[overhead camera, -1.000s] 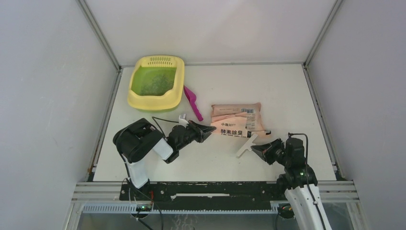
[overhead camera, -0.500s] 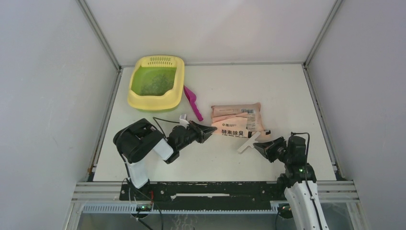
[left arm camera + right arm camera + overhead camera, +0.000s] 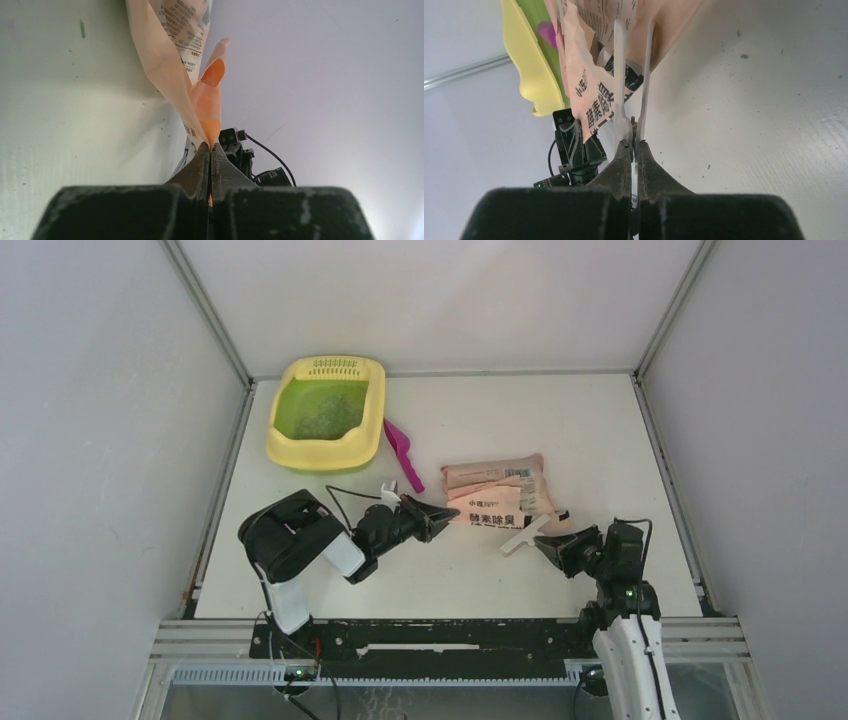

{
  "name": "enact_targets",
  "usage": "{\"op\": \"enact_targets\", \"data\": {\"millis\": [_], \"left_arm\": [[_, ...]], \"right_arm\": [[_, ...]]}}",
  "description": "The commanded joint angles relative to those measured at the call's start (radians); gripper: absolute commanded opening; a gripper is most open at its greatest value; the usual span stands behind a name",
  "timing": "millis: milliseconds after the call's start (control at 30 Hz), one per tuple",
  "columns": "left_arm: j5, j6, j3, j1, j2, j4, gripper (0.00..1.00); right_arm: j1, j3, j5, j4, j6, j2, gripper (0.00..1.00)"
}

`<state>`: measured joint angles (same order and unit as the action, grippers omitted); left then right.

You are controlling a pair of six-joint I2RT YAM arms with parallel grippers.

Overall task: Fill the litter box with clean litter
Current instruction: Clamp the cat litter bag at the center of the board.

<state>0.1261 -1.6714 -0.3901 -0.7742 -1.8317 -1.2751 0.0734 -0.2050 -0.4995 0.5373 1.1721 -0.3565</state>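
White table [image 3: 600,430] surface fills the enclosure. Plain grey walls [image 3: 100,440] bound it on the left, right and far sides. A metal rail [image 3: 450,635] runs along the near edge, where both arm bases are bolted.

Near zone: the left gripper [image 3: 447,510] reaches toward the table centre, low over the surface. Its jaws are clenched on the left edge of a peach printed bag [image 3: 500,495]. The left wrist view shows the bag film pinched flat between the closed fingers. The right gripper [image 3: 541,543] sits near the right front of the table, jaws clamped on the stem of a white plastic tool [image 3: 522,536]. The tool's far end meets the near right corner of the bag. In the right wrist view its two thin prongs run up against the bag.

Middle zone: the bag lies creased, slightly right of table centre. Bare table extends from the bag to the right wall and to the far edge. A magenta scoop [image 3: 402,454] lies flat between the bag and the litter box [image 3: 300,454], just beside the box's right rim.

Far zone: the litter box sits in the far left corner, close to the left table edge, with its grille end toward the far wall. Litter [image 3: 322,410] shows as a speckled layer on its green floor.
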Motion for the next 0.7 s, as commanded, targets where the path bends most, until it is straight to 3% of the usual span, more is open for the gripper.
{"op": "enact_targets", "data": {"millis": [0, 233, 667], "left_arm": [[0.017, -0.033, -0.065, -0.03, 0.022, -0.088, 0.01], [0.009, -0.033, -0.117, -0.052, 0.027, -0.041, 0.01], [0.004, -0.079, -0.179, -0.049, -0.066, -0.104, 0.01]], "right_arm": [[0.053, -0.049, -0.048, 0.011, -0.01, 0.004, 0.0], [0.065, -0.12, -0.049, 0.0, -0.013, -0.022, 0.0], [0.083, -0.186, -0.128, 0.258, -0.011, 0.147, 0.0]]}}
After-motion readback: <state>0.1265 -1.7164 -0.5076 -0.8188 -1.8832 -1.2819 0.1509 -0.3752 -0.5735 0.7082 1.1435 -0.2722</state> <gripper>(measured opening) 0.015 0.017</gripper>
